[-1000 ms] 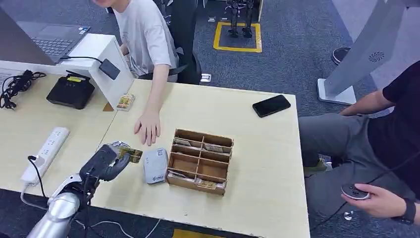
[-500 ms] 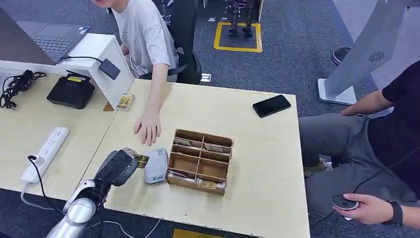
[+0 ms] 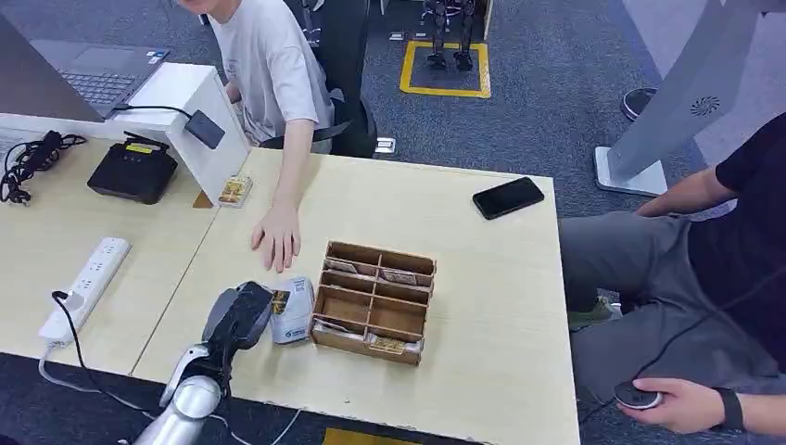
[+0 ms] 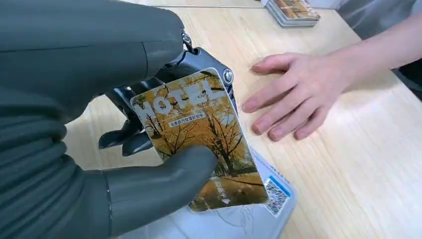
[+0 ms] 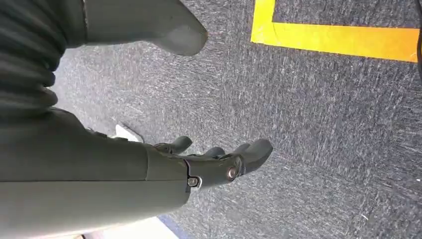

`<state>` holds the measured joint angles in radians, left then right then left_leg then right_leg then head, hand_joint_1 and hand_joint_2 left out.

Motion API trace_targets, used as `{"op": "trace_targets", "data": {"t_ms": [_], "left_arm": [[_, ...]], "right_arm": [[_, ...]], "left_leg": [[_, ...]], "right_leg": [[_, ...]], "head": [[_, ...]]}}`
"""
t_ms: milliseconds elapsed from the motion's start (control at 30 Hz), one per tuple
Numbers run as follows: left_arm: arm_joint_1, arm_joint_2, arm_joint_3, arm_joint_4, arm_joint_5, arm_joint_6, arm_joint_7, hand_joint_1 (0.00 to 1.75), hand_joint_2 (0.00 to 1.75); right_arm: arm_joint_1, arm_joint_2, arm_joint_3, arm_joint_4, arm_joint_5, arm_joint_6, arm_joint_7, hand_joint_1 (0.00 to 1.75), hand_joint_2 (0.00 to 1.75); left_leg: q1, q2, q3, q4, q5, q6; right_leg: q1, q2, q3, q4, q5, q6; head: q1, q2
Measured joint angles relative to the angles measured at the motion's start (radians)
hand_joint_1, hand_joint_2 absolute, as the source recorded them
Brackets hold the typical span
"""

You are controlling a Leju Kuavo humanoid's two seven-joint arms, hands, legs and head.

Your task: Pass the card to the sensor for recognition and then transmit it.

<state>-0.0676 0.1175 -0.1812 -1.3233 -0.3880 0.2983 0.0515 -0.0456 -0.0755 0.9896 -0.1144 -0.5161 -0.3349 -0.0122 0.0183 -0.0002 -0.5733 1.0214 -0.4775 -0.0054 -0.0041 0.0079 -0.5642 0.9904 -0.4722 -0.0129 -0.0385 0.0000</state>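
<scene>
- Power strip [image 3: 85,286] lay near the left edge of the left desk [image 3: 37,241], black box [image 3: 133,171] towards its far side; neither had shifted over the last second.
- Left hand [image 3: 239,315] had mostly come down, shifting only slightly sideways, from just beside the sensor to right up against it.
- Its thumb and fingers [image 4: 149,144] were clamped on the card [image 4: 199,134], a yellow tree picture printed "HOTEL"; the thumb lay across the card's face.
- Card now hung over the left end of the sensor [image 3: 295,310], low above it; the wrist view showed the sensor's pale top [image 4: 268,199] under the card's lower corner. Touching or just clear, I could not tell.
- Judgement: the card had reached the reading position, so the recognition step was under way; passing the card on was not yet done.
- A person's hand [image 3: 276,239] rested flat on the table just beyond the sensor, unmoved, likely where the card would go.
- Wooden organiser [image 3: 375,301] stood just right of the sensor, unmoved; phone [image 3: 508,197] near the far right corner.
- Right hand [image 5: 219,162] hung over grey carpet, fingers apart and lightly curled, holding nothing.
</scene>
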Motion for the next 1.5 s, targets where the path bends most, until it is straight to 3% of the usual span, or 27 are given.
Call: {"op": "trace_targets", "data": {"t_ms": [1033,1233,1300,1367,1433,1500], "left_arm": [[-0.015,-0.024,0.034,0.084,-0.039,0.029,-0.001,1.75,1.75],[-0.013,-0.029,0.043,0.119,-0.16,0.07,0.018,1.75,1.75],[-0.01,-0.031,0.045,0.138,-0.28,0.115,0.079,1.75,1.75],[0.002,-0.035,0.047,0.18,-0.5,0.174,0.14,1.75,1.75],[0.013,-0.04,0.058,0.217,-0.603,0.209,0.132,1.75,1.75],[0.014,-0.051,0.071,0.24,-0.632,0.219,0.131,1.75,1.75]], "right_arm": [[0.0,0.001,0.021,0.0,-0.009,0.0,-0.003,0.0,1.75],[0.0,0.001,0.031,0.0,-0.022,0.0,-0.003,0.0,1.75],[0.0,0.001,0.034,0.0,-0.028,0.0,-0.006,0.0,1.75],[0.0,0.001,0.038,0.0,-0.032,0.0,-0.006,0.0,1.75],[0.0,0.002,0.044,0.0,-0.038,0.0,-0.006,0.0,1.75],[-0.001,0.002,0.049,0.0,-0.042,0.0,-0.006,0.0,1.75]], "left_leg": [[0.0,0.0,0.0,0.0,0.0,0.0],[0.0,-0.001,0.0,0.0,0.0,0.0],[0.0,-0.001,0.0,0.0,0.0,0.0],[0.0,0.0,0.001,0.0,0.0,0.0],[0.0,-0.002,0.001,0.0,0.0,0.0],[0.0,-0.006,0.002,0.0,0.0,0.0]], "right_leg": [[0.0,-0.001,0.001,0.0,0.0,0.0],[0.0,-0.001,0.001,0.0,0.0,0.0],[0.0,-0.001,0.002,0.0,0.0,0.0],[0.0,-0.001,0.002,0.0,-0.001,0.001],[0.0,-0.002,0.002,0.0,-0.001,0.002],[0.0,-0.005,0.005,0.0,-0.002,0.002]], "head": [[0.0,0.0],[0.0,0.0],[0.001,0.0],[0.0,0.0],[0.0,0.0],[0.0,0.0]]}}
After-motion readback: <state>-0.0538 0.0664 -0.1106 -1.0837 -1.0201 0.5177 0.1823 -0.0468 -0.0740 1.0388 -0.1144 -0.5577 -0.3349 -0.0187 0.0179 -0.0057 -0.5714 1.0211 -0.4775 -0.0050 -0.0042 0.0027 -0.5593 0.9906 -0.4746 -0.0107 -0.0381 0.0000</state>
